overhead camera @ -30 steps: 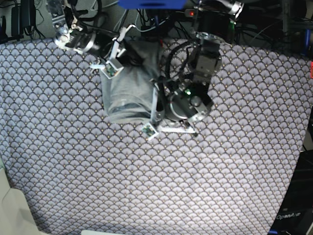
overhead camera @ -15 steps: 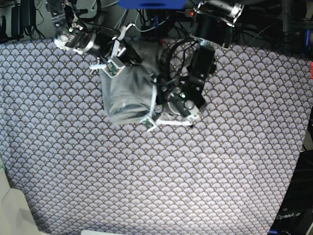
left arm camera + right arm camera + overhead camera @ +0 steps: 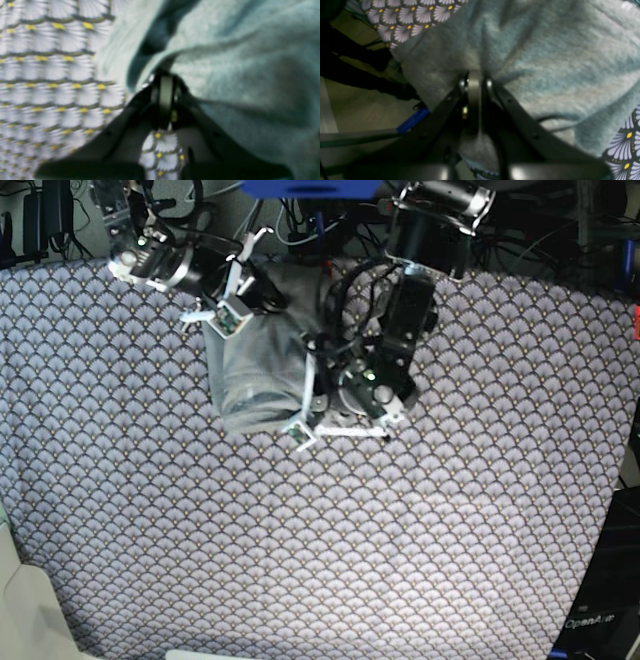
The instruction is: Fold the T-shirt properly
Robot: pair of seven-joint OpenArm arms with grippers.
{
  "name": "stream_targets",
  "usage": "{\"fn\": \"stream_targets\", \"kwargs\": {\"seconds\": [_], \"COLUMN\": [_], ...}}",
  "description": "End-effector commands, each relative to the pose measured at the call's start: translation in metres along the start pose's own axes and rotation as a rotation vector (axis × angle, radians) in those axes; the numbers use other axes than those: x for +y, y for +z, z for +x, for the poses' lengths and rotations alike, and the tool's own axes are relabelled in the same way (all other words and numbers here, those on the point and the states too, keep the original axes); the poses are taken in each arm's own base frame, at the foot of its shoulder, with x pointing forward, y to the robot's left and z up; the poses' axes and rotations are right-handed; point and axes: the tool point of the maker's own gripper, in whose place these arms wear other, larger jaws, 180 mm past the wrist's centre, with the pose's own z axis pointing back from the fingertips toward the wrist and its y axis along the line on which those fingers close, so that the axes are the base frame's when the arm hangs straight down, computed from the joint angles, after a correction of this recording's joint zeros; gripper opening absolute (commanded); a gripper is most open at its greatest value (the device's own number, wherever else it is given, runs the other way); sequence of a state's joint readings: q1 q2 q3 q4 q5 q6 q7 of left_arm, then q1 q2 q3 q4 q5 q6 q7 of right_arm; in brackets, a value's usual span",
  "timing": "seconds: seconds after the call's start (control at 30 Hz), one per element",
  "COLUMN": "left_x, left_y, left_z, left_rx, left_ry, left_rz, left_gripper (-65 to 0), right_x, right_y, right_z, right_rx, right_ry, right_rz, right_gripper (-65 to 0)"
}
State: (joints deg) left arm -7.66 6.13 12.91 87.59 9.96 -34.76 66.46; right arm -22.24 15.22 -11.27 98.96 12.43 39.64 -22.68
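The grey T-shirt [image 3: 262, 365] lies as a folded, bunched bundle near the far edge of the purple fan-patterned tablecloth [image 3: 300, 560]. My left gripper [image 3: 312, 405] sits at the bundle's right edge. In the left wrist view its tips [image 3: 165, 83] are shut on a fold of the T-shirt [image 3: 250, 62], with creases running out from the pinch. My right gripper [image 3: 240, 305] is at the bundle's far left corner. In the right wrist view it [image 3: 473, 78] is shut on the T-shirt [image 3: 545, 50], which hangs partly past the cloth's edge.
Cables and dark equipment [image 3: 300, 220] crowd the space behind the table's far edge. In the right wrist view the floor and a blue part [image 3: 412, 120] show below that edge. A pale object [image 3: 30, 610] sits at the near left corner.
My left arm has swung slightly left and toward the far edge, carrying the shirt's right edge with it. The right gripper has barely moved.
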Motion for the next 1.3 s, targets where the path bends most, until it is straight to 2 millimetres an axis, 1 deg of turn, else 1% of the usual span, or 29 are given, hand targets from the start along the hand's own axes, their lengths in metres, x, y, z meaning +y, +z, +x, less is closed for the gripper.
{"fn": "stream_targets", "kwargs": {"seconds": [0.0, 0.07, 0.2, 0.27, 0.37, 0.43, 0.5, 0.6, 0.67, 0.8, 0.93, 1.03, 1.13, 1.23, 1.27], "left_x": [0.014, 0.024, 0.040, 0.046, 0.056, 0.059, 0.060, 0.059, 0.064, 0.086, 0.106, 0.123, 0.122, 0.122, 0.120], "left_y": [0.017, 0.033, 0.071, 0.085, 0.098, 0.099, 0.098, 0.102, 0.106, 0.110, 0.116, 0.125, 0.128, 0.133, 0.135], "left_z": [0.025, 0.032, 0.051, 0.058, 0.055, 0.047, 0.038, 0.028, 0.015, -0.022, -0.062, -0.098, -0.134, -0.163, -0.173], "left_rx": [-0.072, -0.082, -0.159, -0.187, -0.197, -0.190, -0.177, -0.171, -0.154, -0.093, -0.037, 0.019, 0.091, 0.155, 0.177], "left_ry": [-0.007, -0.014, -0.023, -0.024, 0.008, 0.033, 0.053, 0.042, 0.043, 0.170, 0.288, 0.374, 0.405, 0.409, 0.414], "left_rz": [0.049, 0.093, 0.186, 0.218, 0.255, 0.262, 0.263, 0.265, 0.276, 0.322, 0.372, 0.425, 0.436, 0.454, 0.455], "left_gripper": [-65.0, -65.0, -65.0, -65.0, -65.0, -65.0, -65.0, -65.0, -65.0, -65.0, -65.0, -65.0, -65.0, -65.0, -65.0], "right_x": [-0.001, -0.001, 0.000, 0.000, 0.004, 0.005, 0.007, 0.013, 0.015, 0.019, 0.025, 0.039, 0.048, 0.055, 0.054], "right_y": [0.002, 0.002, 0.003, 0.003, 0.007, 0.013, 0.018, 0.023, 0.025, 0.025, 0.026, 0.021, 0.017, 0.014, 0.013], "right_z": [0.000, 0.000, 0.003, 0.004, 0.011, 0.015, 0.025, 0.033, 0.036, 0.036, 0.035, 0.038, 0.038, 0.038, 0.041], "right_rx": [0.003, 0.003, -0.002, -0.005, -0.022, -0.020, -0.034, -0.047, -0.053, -0.054, -0.058, -0.066, -0.067, -0.069, -0.075], "right_ry": [0.010, 0.010, 0.015, 0.017, 0.033, 0.072, 0.117, 0.152, 0.157, 0.158, 0.153, 0.161, 0.162, 0.164, 0.172], "right_rz": [0.001, 0.001, 0.000, 0.000, 0.002, -0.003, -0.015, -0.020, -0.019, -0.011, 0.002, 0.043, 0.072, 0.093, 0.095], "right_gripper": [-63.7, -63.7, -63.7, -63.7, -63.7, -63.8, -63.9, -64.0, -64.0, -64.0, -64.0, -64.0, -64.0, -64.0, -64.0]}}
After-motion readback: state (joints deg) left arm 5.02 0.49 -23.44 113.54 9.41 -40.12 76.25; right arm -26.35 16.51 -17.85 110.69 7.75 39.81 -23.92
